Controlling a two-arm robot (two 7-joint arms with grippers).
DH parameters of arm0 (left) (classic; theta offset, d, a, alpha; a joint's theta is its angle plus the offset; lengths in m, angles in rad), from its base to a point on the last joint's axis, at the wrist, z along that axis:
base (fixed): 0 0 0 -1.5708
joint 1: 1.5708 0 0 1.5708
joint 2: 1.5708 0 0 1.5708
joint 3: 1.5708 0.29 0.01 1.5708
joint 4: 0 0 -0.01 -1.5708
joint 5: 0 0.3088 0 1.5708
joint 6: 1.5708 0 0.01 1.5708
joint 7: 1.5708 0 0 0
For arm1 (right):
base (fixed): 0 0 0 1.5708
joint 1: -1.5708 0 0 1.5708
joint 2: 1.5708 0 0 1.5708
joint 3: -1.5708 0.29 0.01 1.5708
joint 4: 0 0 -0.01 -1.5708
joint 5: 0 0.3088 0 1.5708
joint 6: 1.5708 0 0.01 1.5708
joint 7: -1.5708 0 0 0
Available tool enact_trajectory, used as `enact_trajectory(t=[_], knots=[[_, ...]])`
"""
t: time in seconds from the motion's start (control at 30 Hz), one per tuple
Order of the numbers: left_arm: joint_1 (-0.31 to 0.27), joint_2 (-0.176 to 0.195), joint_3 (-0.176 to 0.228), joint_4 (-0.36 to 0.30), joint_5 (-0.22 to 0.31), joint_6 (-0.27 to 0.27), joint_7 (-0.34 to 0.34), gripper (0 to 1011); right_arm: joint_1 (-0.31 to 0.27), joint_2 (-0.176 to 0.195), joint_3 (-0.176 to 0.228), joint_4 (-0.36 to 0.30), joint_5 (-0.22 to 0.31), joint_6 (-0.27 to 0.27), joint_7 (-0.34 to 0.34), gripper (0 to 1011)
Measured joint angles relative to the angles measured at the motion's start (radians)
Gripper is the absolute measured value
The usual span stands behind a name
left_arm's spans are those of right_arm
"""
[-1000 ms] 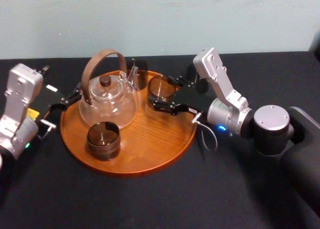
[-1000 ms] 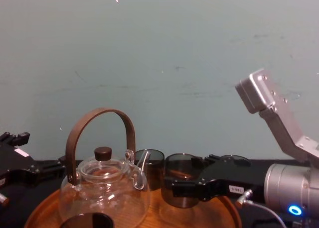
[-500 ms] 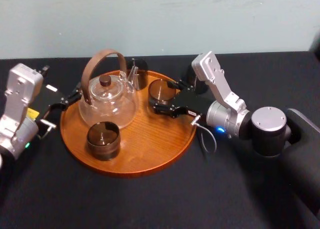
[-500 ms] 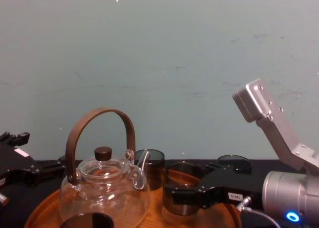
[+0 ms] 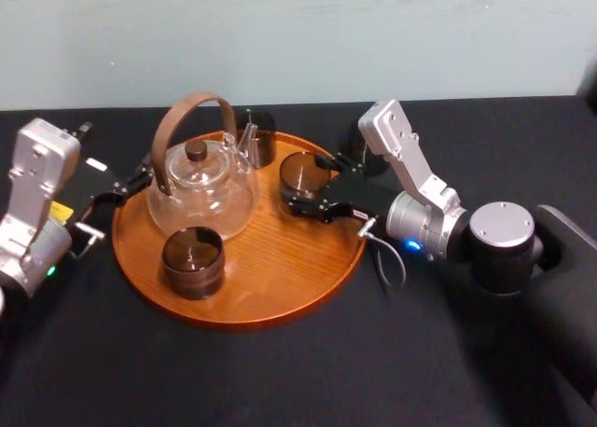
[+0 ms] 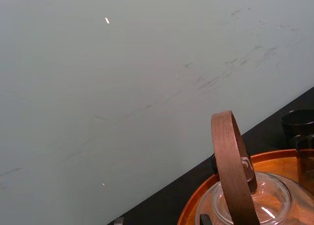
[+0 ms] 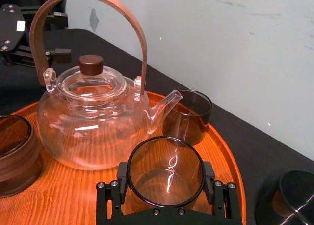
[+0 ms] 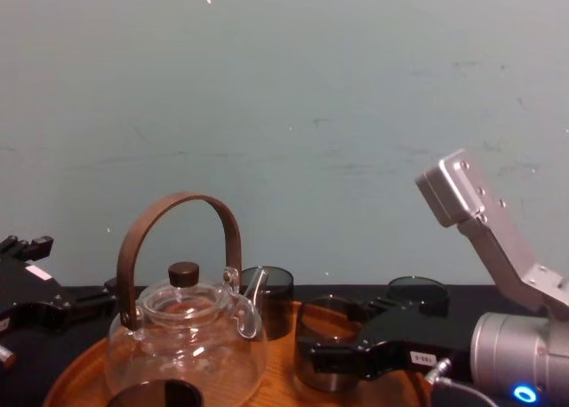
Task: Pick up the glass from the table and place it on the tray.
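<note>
A smoky glass (image 5: pixel 301 177) (image 7: pixel 166 172) (image 8: pixel 324 340) stands upright over the right part of the round wooden tray (image 5: pixel 280 278) (image 7: pixel 226 154), just right of the glass teapot's spout. My right gripper (image 5: pixel 308 185) (image 7: pixel 166 180) is shut on the glass, with a black finger pressed to each side. Whether the glass's base touches the wood I cannot tell. The tray lies on the black table (image 5: pixel 280 380). My left gripper (image 5: pixel 119 190) is parked at the tray's left rim.
A glass teapot (image 5: pixel 201 189) (image 7: pixel 93 117) with a brown hoop handle fills the tray's back left. One dark glass (image 5: pixel 193 261) stands at the tray's front left, another (image 5: pixel 256 133) (image 7: pixel 189 117) behind the spout. A third dark glass (image 5: pixel 359 157) (image 7: pixel 289 200) stands on the table right of the tray.
The right gripper has brought the glass down lower over the tray and a little nearer to me. The left arm has not moved.
</note>
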Motion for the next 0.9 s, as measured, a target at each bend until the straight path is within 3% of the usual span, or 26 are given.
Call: enact_trajectory(t=[0.67,0.9], knots=[[0.000,0.000,0.000,0.000,0.000,0.000,0.000,1001,-0.012,0.005,-0.004,-0.011,-0.013,0.002,0.002,904],[0.000,0.000,0.000,0.000,0.000,0.000,0.000,1001,-0.011,0.005,-0.004,-0.011,-0.012,0.002,0.002,1003]])
